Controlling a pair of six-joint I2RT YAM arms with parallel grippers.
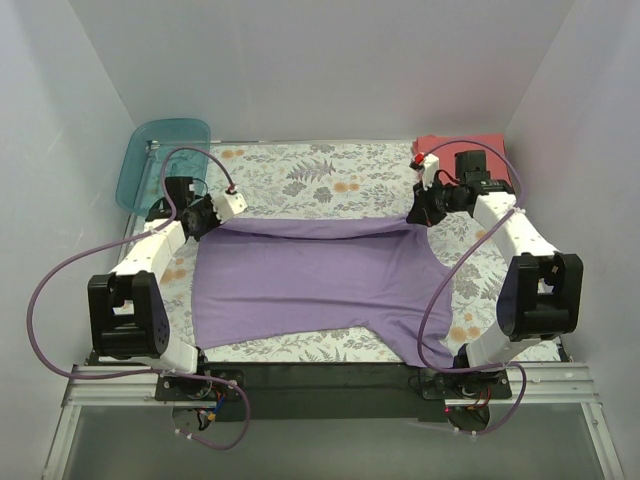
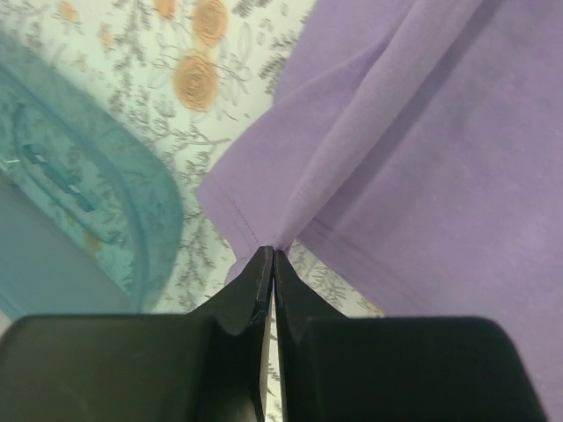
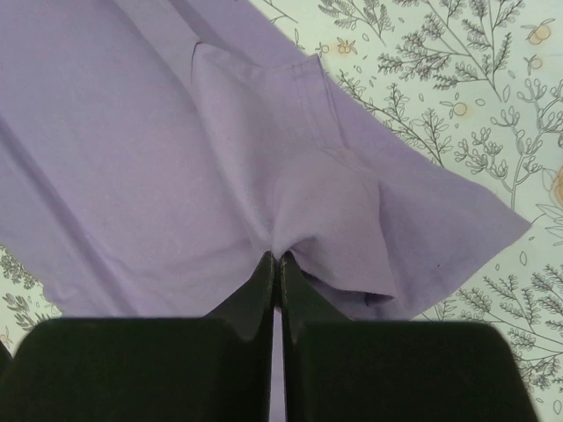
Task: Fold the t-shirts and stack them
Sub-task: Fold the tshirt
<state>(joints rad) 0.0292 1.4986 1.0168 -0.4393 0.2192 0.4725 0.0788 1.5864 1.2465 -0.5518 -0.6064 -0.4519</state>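
The lavender-purple t-shirt (image 1: 320,280) lies spread across the middle of the floral table, its far edge lifted and stretched between both grippers. My left gripper (image 1: 207,217) is shut on the shirt's far left corner (image 2: 264,220). My right gripper (image 1: 418,215) is shut on the far right part, where the cloth bunches at a sleeve (image 3: 325,202). The coral-red t-shirt (image 1: 462,148) lies folded at the far right corner, partly hidden behind the right arm.
A teal translucent plastic bin (image 1: 163,160) leans at the far left corner; it also shows in the left wrist view (image 2: 79,220). White walls close in the table on three sides. Purple cables loop beside both arms.
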